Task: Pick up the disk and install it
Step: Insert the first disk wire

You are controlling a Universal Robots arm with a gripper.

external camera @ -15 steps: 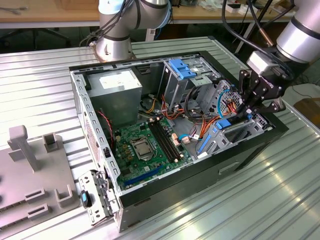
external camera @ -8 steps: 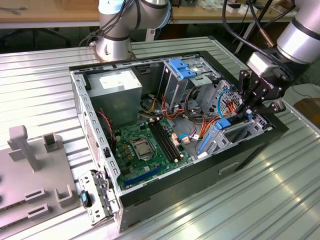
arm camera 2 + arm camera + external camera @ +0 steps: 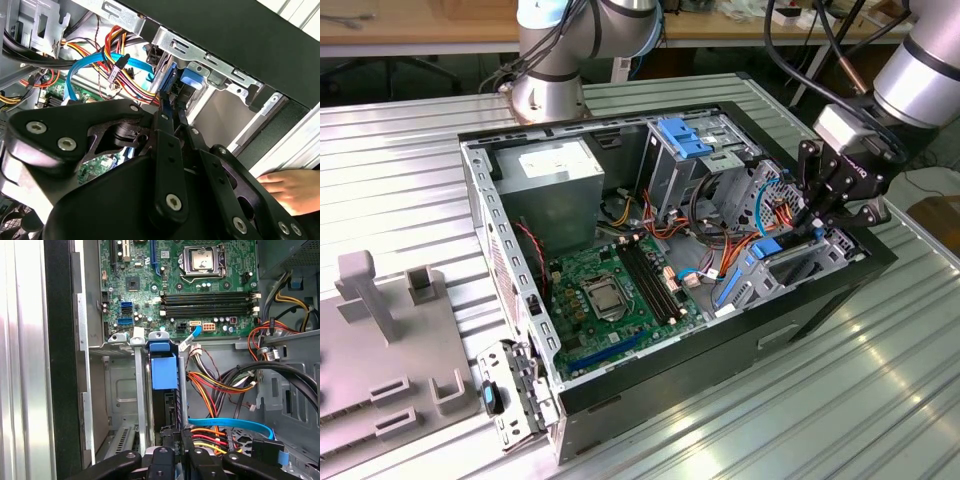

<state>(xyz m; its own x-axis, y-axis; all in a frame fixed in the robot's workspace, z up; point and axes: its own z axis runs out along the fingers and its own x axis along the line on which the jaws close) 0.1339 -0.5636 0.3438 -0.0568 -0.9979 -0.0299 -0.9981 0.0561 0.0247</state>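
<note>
Going from the exterior view's left, the grey stand (image 3: 390,340) is sitting on the counter (image 3: 400,160), then the open computer case (image 3: 620,400) is lying with its green board (image 3: 605,295) facing up, and the gripper (image 3: 820,215) is hanging over the case's corner on the exterior view's right. The disk (image 3: 164,371) is standing on its edge in the metal rack (image 3: 116,390) at that corner. In the first wrist view its long side is running straight away from the jaws toward the green board, and its blue end is sitting farthest from them. The jaws are pressed in close together on the near end of the disk, pinching its thin edge, so the disk is lying right in line with them. In the second wrist view the blue end of the disk (image 3: 191,80) is poking out past the fingertips (image 3: 162,117), beside the bright wires (image 3: 125,75). A person's hand (image 3: 292,187) is resting by the outside of the case.
</note>
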